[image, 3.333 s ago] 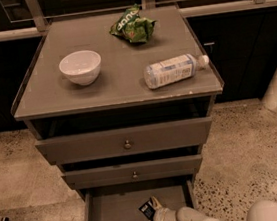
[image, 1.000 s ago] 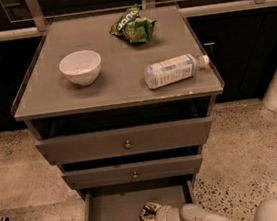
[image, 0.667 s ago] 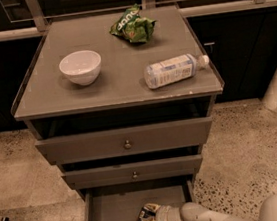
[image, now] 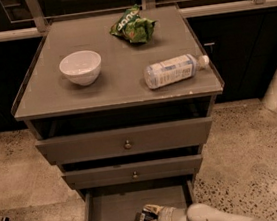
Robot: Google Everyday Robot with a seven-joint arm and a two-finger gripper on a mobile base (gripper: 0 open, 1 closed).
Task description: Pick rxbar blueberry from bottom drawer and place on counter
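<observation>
Counter (image: 120, 87): bowl (image: 80, 67) left, bottle (image: 171, 70) lying right, chip bag (image: 133, 27) behind both, near back edge.
Under counter: two knobbed drawers (image: 82, 147), then bottom drawer (image: 111, 216), pulled furthest forward.
End effector (image: 147, 217): above bottom drawer, coming from right.

The bottom drawer (image: 115, 211), tool (image: 144, 216) above it, is cut off below.

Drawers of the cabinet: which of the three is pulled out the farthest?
The bottom drawer: only its flat floor shows, and the hand is raised above it. The top drawer and the middle drawer, both knobbed, stick out less.
</observation>
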